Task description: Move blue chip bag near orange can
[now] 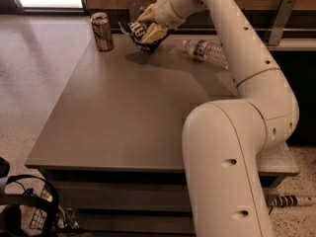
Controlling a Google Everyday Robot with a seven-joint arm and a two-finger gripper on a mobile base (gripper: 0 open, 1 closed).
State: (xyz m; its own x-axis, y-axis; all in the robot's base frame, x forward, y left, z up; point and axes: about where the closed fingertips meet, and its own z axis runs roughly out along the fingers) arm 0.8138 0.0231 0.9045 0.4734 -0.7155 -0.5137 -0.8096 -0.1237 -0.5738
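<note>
The blue chip bag (139, 35) is a crinkled dark navy foil bag with white lettering, at the far part of the table. My gripper (149, 27) is opening around the blue chip bag from its right side. The orange can (102, 31) stands upright at the table's far left corner, a short way to the left of the bag, with a gap between them.
A clear plastic water bottle (207, 52) lies on its side to the right of the bag. The grey table (123, 112) stretches toward me. My arm (232, 132) covers its right side. A black wire basket (24, 211) is on the floor at the lower left.
</note>
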